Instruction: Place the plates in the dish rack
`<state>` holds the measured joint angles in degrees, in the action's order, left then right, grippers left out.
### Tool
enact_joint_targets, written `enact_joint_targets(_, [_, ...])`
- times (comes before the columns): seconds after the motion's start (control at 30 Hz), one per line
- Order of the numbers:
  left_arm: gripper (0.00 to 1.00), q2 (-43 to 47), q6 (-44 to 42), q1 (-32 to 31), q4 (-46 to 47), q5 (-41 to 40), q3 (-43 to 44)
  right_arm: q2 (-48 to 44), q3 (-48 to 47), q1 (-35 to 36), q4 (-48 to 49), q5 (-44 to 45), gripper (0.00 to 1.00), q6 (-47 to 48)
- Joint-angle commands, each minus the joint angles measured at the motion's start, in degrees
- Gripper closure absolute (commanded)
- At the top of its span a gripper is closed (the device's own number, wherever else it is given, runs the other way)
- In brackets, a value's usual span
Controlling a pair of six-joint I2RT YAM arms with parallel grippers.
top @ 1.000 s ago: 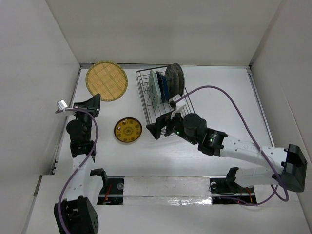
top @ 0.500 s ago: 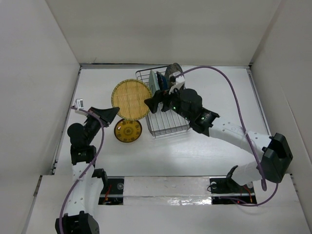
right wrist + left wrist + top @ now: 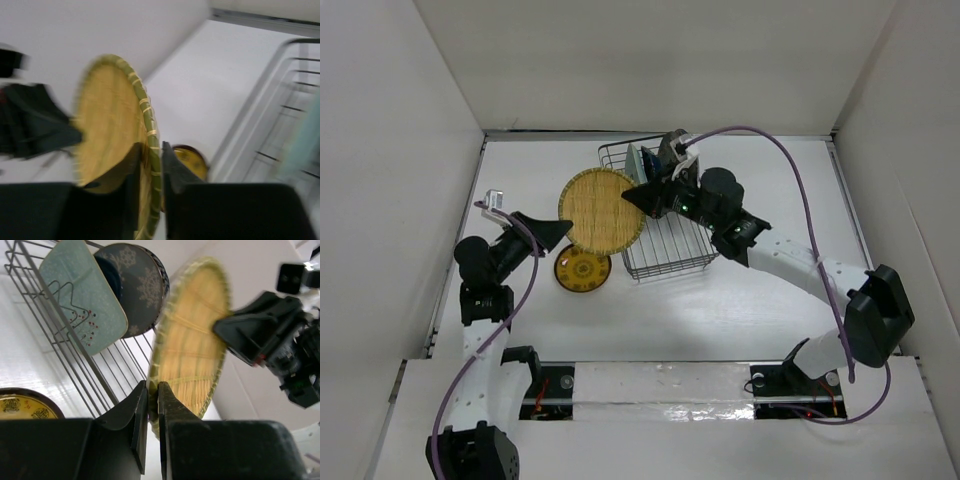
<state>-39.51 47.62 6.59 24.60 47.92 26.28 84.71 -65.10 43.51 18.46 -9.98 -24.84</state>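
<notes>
Brought from well left of the dish rack [image 3: 665, 272] to its left side, the yellow-tan plate [image 3: 603, 208] is clamped by left gripper [image 3: 560, 228] and right gripper [image 3: 632, 195] in an apparent handover, with release by the left gripper judged due next.

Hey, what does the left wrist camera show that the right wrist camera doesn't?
Only the left wrist view plainly shows the mint plate and grey plate upright in the dish rack, and the right gripper on the woven plate's far rim. Only the right wrist view shows the left gripper, blurred, at that plate's other side. Both show the woven plate pinched at its edge between that camera's own fingers, the rack's wires, and the mandala plate lying outside the rack.
</notes>
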Motion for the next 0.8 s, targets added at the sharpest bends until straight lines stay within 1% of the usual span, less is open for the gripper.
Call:
enact_joint_targets(0.0, [1.00, 0.3, -4.4, -0.7, 0.6, 3.4, 4.7, -0.1, 0.7, 0.6, 5.6, -6.8, 0.96, -0.3])
enact_joint_targets(0.03, [1.00, 0.2, -4.9, -0.7, -0.2, 2.6, 5.3, -0.2, 0.9, 0.6, 5.6, -6.6, 1.00, -0.4])
enact_joint_targets(0.07, [1.00, -0.3, -6.1, -0.7, -1.0, 2.4, 6.3, -0.8, 1.0, 0.6, 5.5, -6.1, 1.00, -0.4])
enact_joint_targets(0.1, [0.96, -0.5, -6.7, -1.2, -1.7, 2.4, 6.7, -0.9, 0.9, 0.6, 5.3, -5.8, 1.00, -0.3])
enact_joint_targets(0.17, [0.86, -0.6, -7.4, -1.2, -2.3, 1.0, 7.6, -1.5, 0.3, 0.0, 4.2, -4.2, 1.00, -0.1])
enact_joint_targets(0.23, [0.68, -0.8, -8.9, -1.2, -5.1, -0.8, 10.0, -2.2, -0.8, 0.0, 2.3, -1.4, 1.00, -0.1])
enact_joint_targets(0.27, [0.68, -1.0, -9.7, -1.2, -5.1, -1.9, 10.0, -2.4, -1.3, -0.6, 2.3, -0.3, 1.00, -0.1])
enact_joint_targets(0.3, [0.57, -1.1, -10.7, -1.2, -7.9, -3.1, 11.7, -2.8, -1.7, -0.6, 1.2, 1.2, 1.00, 0.0])
enact_joint_targets(0.33, [0.51, -1.2, -13.4, -1.2, -9.6, -4.4, 12.6, -3.4, -2.2, -0.6, 0.5, 2.8, 1.00, 0.1])
enact_joint_targets(0.37, [0.46, -1.1, -14.9, -1.2, -11.7, -7.6, 13.3, -3.6, -3.5, -0.6, -0.2, 5.4, 1.00, 0.2])
enact_joint_targets(0.4, [0.39, -0.9, -16.5, -1.2, -15.3, -9.3, 14.7, -3.8, -4.2, -1.1, -1.6, 6.9, 1.00, 0.8])
enact_joint_targets(0.43, [0.36, -0.8, -19.1, -1.9, -17.1, -13.3, 15.5, -4.1, -5.0, -1.1, -2.6, 8.6, 1.00, 1.3])
enact_joint_targets(0.47, [0.33, -0.5, -20.3, -2.5, -18.6, -15.2, 15.9, -4.1, -6.7, -1.1, -3.4, 12.0, 1.00, 1.7])
enact_joint_targets(0.5, [0.31, -0.3, -21.1, -2.5, -20.8, -16.8, 16.5, -4.0, -7.5, -1.1, -4.7, 13.4, 1.00, 2.8])
enact_joint_targets(0.53, [0.31, -0.1, -21.9, -3.1, -21.9, -18.5, 16.9, -3.9, -8.4, -1.1, -5.5, 14.7, 1.00, 3.3])
enact_joint_targets(0.57, [0.31, 0.3, -23.2, -3.1, -22.8, -21.7, 17.0, -3.2, -9.4, -1.1, -6.3, 18.0, 1.00, 3.9])
enact_joint_targets(0.63, [0.34, 0.7, -24.1, -3.7, -24.3, -23.8, 17.6, -1.9, -13.2, -1.1, -9.0, 22.3, 1.00, 7.4])
enact_joint_targets(0.67, [0.38, 1.0, -24.7, -4.3, -24.5, -24.9, 17.7, 0.2, -14.8, 0.3, -10.0, 28.2, 1.00, 8.8])
enact_joint_targets(0.73, [0.51, 1.1, -25.5, -5.9, -24.5, -25.9, 17.7, 3.0, -20.6, 1.7, -13.8, 34.4, 1.00, 14.6])
enact_joint_targets(0.77, [0.59, 1.4, -25.8, -6.6, -24.5, -26.3, 17.7, 4.8, -22.9, 2.3, -15.3, 40.9, 1.00, 16.4])
